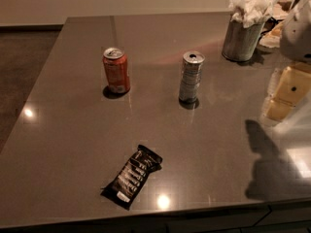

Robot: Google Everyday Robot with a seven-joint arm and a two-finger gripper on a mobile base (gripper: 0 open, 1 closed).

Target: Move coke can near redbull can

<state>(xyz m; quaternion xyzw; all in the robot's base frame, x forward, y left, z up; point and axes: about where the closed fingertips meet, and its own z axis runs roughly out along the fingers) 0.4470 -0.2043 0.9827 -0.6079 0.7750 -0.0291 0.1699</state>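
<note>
The coke can (116,70), short and red-orange with a silver top, stands upright on the dark table (68,144) at the middle left. The redbull can (191,77), tall, slim and silver-grey, stands upright about one and a half can heights to its right. My gripper (285,97), cream-coloured under a white arm housing (299,28), hangs above the table's right edge. It is well to the right of both cans and touches neither.
A black snack wrapper (132,175) lies near the table's front edge. A metal tin stuffed with white tissues (242,35) stands at the back right. The gripper's shadow (267,169) falls on the front right corner. The floor shows at the far left.
</note>
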